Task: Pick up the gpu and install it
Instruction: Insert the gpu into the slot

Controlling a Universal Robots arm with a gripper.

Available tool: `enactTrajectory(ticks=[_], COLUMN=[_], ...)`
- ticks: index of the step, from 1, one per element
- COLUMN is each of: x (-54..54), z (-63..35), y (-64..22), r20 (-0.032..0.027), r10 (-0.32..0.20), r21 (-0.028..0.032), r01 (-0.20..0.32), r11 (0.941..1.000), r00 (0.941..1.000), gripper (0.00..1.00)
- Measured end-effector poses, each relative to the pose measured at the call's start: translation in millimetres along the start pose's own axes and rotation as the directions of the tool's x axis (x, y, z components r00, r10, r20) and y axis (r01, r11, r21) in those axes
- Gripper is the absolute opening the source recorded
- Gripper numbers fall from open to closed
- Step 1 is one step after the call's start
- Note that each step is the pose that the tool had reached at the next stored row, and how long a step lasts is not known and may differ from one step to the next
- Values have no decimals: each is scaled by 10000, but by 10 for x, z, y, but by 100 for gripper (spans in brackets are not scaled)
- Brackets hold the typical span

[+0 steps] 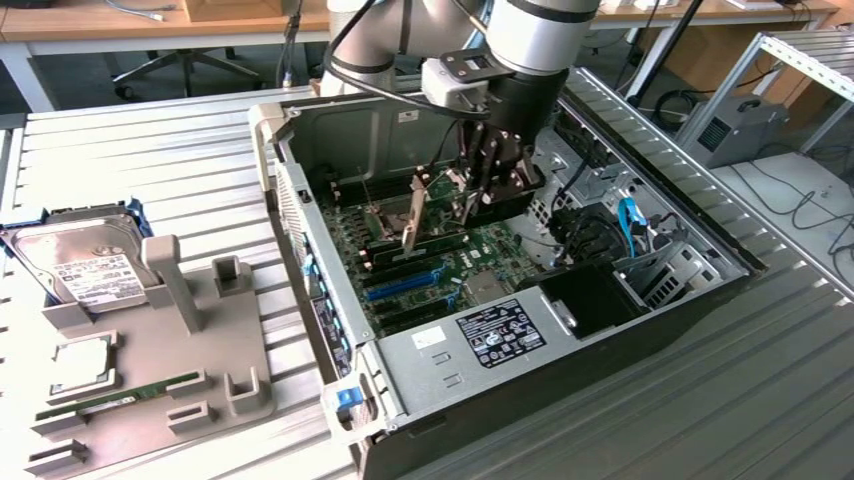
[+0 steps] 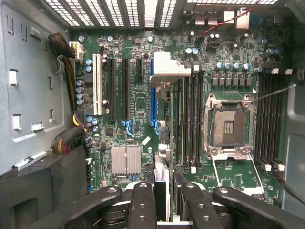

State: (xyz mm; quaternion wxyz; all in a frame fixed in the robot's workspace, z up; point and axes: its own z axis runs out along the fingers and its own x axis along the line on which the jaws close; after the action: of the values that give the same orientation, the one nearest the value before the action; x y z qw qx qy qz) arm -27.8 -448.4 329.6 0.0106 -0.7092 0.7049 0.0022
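Detail on the gpu (image 2: 162, 162) is hard to make out: from the wrist it shows edge-on as a thin dark card with a pale silver metal end bracket (image 2: 167, 71) at its far end, and its cooler and fan cannot be seen. In the exterior view the arm's body hides much of the card, and whether its lower edge touches the board cannot be told. The black-fingered gripper (image 2: 167, 191) is closed partway onto the gpu, one finger on each face, holding it upright inside the open grey computer case (image 1: 534, 330). Directly below the hand lies the green motherboard (image 2: 136, 107); the card hangs just beside a long blue expansion slot (image 2: 152, 102), with black slots and a white slot (image 2: 97, 90) further out on that side. On the hand's other side sit the black memory slots and the open silver processor socket (image 2: 228, 126). A small finned silver heatsink (image 2: 126, 160) lies near the fingers. A dark cable bundle (image 2: 66, 76) runs along the case wall. Well away from the hand, outside the case, a grey fixture tray (image 1: 147, 340) carries a silver hard drive with a white label (image 1: 87, 265), a square processor chip (image 1: 80, 365) and a thin green RAM stick (image 1: 120, 395).
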Motion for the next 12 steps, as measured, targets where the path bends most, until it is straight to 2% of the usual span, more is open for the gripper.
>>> enactTrajectory(ticks=[8,12], x=[0,5], z=[9,53], y=[0,1], r20=[0,0], r10=[0,0], r21=[0,0], r01=[0,0], r11=[10000,10000], r00=[10000,10000], gripper=[26,26])
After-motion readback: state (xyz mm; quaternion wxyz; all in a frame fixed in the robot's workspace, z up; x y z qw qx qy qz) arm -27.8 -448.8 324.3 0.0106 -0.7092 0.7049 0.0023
